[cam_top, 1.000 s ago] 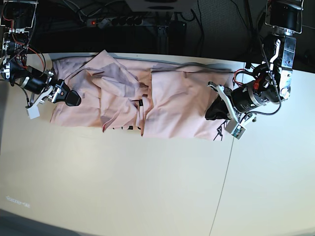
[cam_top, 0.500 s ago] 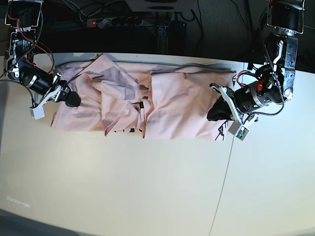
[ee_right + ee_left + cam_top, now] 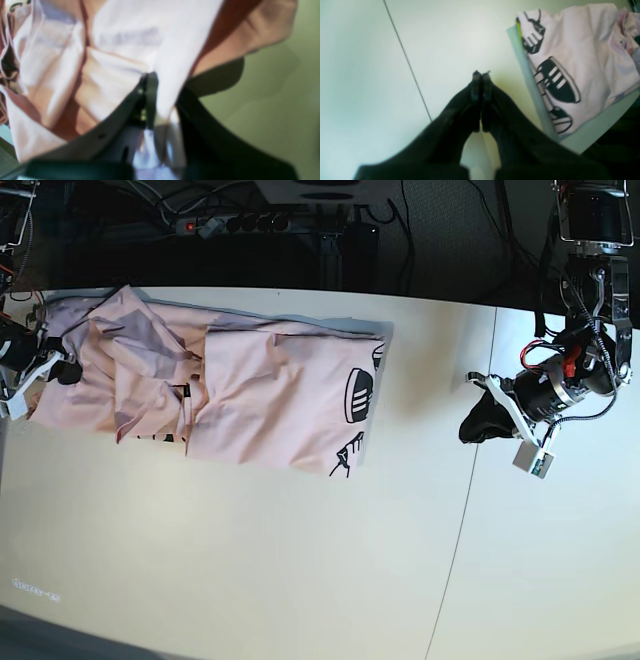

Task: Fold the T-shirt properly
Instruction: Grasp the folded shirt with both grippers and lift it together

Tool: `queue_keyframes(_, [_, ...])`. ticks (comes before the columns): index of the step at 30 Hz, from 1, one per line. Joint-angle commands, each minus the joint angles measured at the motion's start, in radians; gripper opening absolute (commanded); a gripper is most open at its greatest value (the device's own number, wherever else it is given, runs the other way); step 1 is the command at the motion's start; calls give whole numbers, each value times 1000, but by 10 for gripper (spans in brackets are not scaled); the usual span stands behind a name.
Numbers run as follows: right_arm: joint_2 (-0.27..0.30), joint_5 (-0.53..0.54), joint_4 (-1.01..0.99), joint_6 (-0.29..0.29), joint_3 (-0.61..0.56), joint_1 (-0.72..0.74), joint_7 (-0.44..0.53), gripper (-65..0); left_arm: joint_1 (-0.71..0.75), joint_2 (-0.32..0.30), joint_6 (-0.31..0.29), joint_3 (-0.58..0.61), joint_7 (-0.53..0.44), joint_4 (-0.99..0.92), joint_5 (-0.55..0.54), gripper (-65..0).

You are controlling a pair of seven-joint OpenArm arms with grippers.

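Observation:
The pale pink T-shirt (image 3: 270,395) lies crumpled along the back left of the table (image 3: 300,560). Its right edge is turned over, showing black drawings (image 3: 358,395). In the right wrist view my right gripper (image 3: 162,100) is shut on a fold of the T-shirt (image 3: 120,50). In the base view that right gripper (image 3: 62,370) sits at the shirt's far left end. My left gripper (image 3: 478,423) hovers over bare table well to the right of the shirt, apart from it. The left wrist view shows the left gripper (image 3: 481,75) shut with nothing in it, and the T-shirt (image 3: 582,50) beyond it.
A dark seam (image 3: 455,540) runs across the tabletop just beside the left gripper. Behind the table's back edge lie a power strip (image 3: 240,222) and cables on a dark floor. The left arm's body (image 3: 590,360) hangs over the right side.
The right gripper closed on the shirt and dragged it left across the table. The shirt's right edge slid away from the left gripper and showed more of its print. The left gripper shifted slightly right.

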Motion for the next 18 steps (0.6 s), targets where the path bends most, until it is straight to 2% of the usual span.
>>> queue_keyframes(1, [37, -29, 2, 19, 22, 0, -20, -650, -12, -14, -31, -5, -6, 16, -18, -650])
queue_keyframes(8, [52, 135, 6, 21, 94, 11, -89, -650, -4, -13, -34, 1, 0, 16, -16, -650])
queue_keyframes(10, [51, 149, 9, 20, 96, 17, -89, -650, -5, -13, -34, 18, -3, 16, 1, -650])
queue_keyframes(15, [51, 185, 29, 21, 96, 56, -110, -650, -5, -12, -34, 111, -39, 8, 73, -650])
queue_keyframes(18, [47, 253, 60, 21, 96, 80, -183, -650, -5, -3, -32, 178, -101, -28, 138, -650])
